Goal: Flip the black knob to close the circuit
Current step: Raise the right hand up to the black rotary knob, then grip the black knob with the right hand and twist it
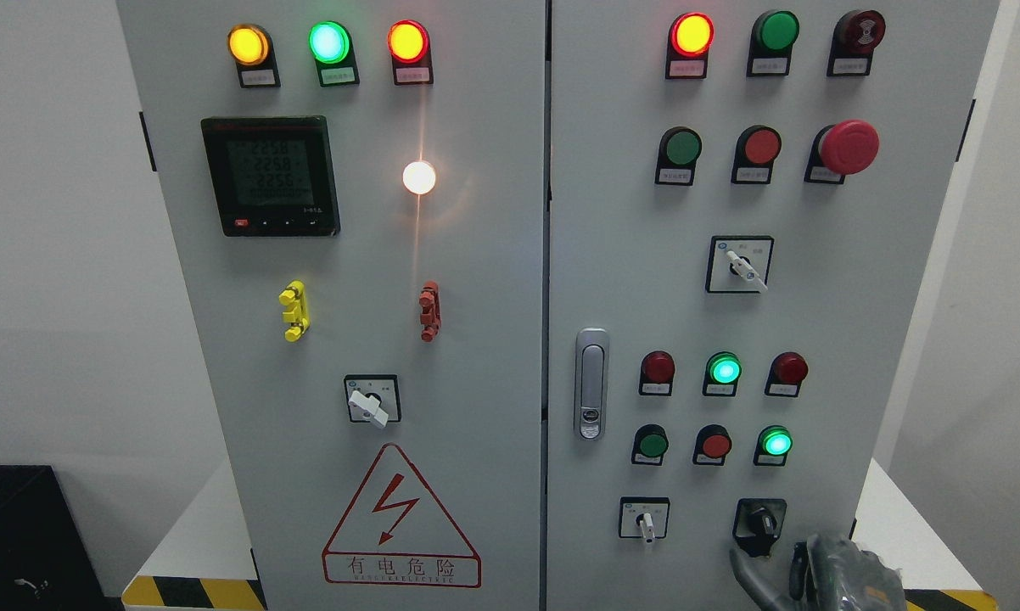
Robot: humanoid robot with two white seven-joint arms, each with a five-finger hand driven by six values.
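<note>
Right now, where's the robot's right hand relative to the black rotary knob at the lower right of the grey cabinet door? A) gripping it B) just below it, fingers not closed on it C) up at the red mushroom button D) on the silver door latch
B: the right hand sits just beneath the black rotary knob, fingertips near the plate's lower edge, not wrapped around it.

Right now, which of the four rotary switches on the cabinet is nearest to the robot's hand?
The black knob at the lower right, just above the right hand. It alone has a black handle; the other three have white ones.

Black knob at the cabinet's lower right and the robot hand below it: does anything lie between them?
Nothing; in the head view, the right robot hand reaches the black knob across bare grey cabinet panel.
</note>
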